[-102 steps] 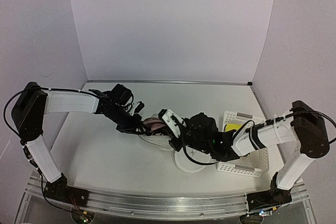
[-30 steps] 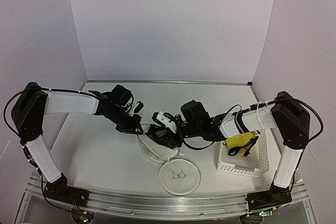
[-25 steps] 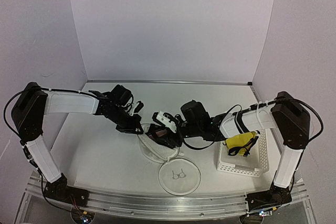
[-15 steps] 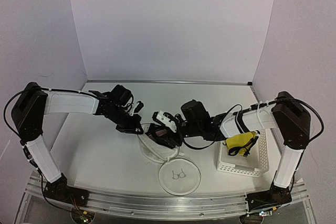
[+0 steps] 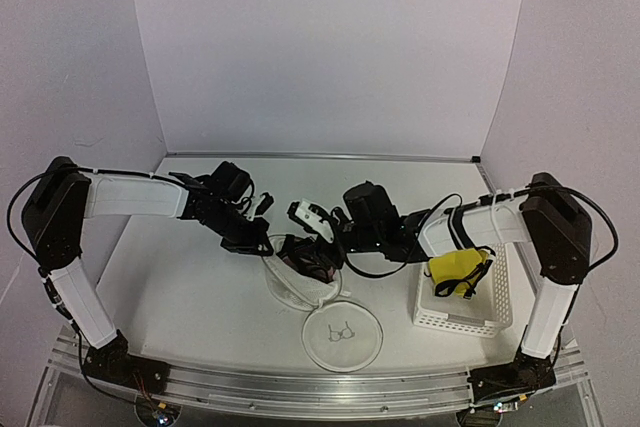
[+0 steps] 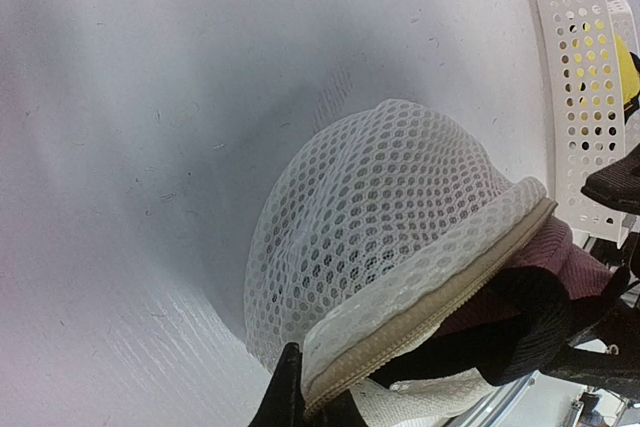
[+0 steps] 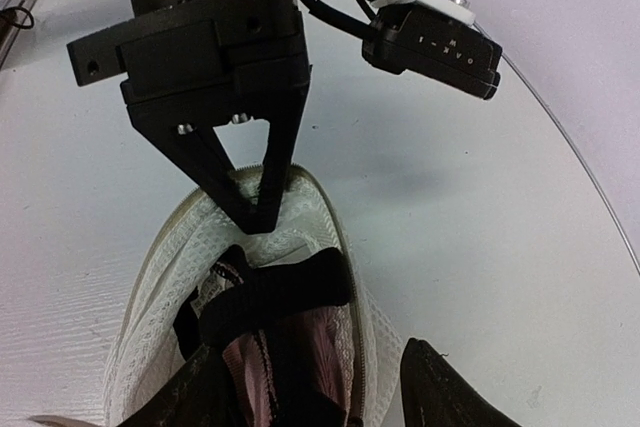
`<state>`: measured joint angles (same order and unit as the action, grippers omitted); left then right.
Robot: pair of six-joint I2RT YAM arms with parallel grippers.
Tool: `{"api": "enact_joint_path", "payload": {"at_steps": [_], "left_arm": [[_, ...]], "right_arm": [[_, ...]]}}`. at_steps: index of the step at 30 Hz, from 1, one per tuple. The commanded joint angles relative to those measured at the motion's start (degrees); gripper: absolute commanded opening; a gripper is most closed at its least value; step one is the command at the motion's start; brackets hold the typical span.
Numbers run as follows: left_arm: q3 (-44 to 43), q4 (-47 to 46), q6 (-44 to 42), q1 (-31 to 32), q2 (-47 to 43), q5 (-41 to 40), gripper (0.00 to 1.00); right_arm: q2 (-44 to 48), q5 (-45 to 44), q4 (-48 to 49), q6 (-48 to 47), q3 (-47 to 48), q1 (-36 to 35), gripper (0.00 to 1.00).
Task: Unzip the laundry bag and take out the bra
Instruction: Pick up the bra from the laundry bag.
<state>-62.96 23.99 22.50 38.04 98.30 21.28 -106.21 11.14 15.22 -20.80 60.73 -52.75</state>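
- The laundry bag (image 5: 290,285) lies at the middle of the table (image 5: 180,287) in the top view. Its mouth is open, and its round face (image 5: 342,332) with the small bra outline lies flat just below it, toward the lower edge of the frame.
- The left gripper (image 5: 262,244) sits at the bag's upper left rim with its fingers pressed together on that rim. It is in the same place as in every earlier frame.
- The right gripper (image 5: 318,250) is over the bag's mouth, where the bra (image 5: 305,261) shows as a dark and pink bundle.
- Half a second ago the right wrist sat slightly higher over the table. It is now a little lower.
- 3.4 s ago the right arm lay low across the white basket (image 5: 465,315) at the right and covered part of the round face. Now that face is fully seen, and a yellow item (image 5: 455,272) shows on the basket.
- In the left wrist view the mesh dome fills the centre. Its zipper edge runs to the lower right, with pink and black fabric beyond it.
- One dark finger shows at the bottom edge of that view, against the rim. The basket is at the upper right.
- In the right wrist view the left gripper's fingers meet in a point on the far rim.
- The right gripper's own fingers stand spread at the lower corners, with the bra's black strap and pink fabric between them. Whether either finger touches the fabric cannot be told.
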Motion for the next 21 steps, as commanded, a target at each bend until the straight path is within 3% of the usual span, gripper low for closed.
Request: {"api": "enact_joint_path", "payload": {"at_steps": [1, 18, 21], "left_arm": [[-0.4, -1.2, -0.6, -0.2, -2.5, 0.2, 0.00], [0.0, -1.2, -0.5, -0.2, -2.5, 0.2, 0.00], [0.1, -1.3, -0.6, -0.2, -2.6, 0.1, 0.00]], "right_arm": [[0.6, 2.2, 0.9, 0.0, 2.4, 0.4, 0.60], [-2.8, 6.4, -0.8, 2.3, 1.5, 0.4, 0.49], [-2.8, 6.5, -0.9, 2.5, 1.5, 0.4, 0.41]]}}
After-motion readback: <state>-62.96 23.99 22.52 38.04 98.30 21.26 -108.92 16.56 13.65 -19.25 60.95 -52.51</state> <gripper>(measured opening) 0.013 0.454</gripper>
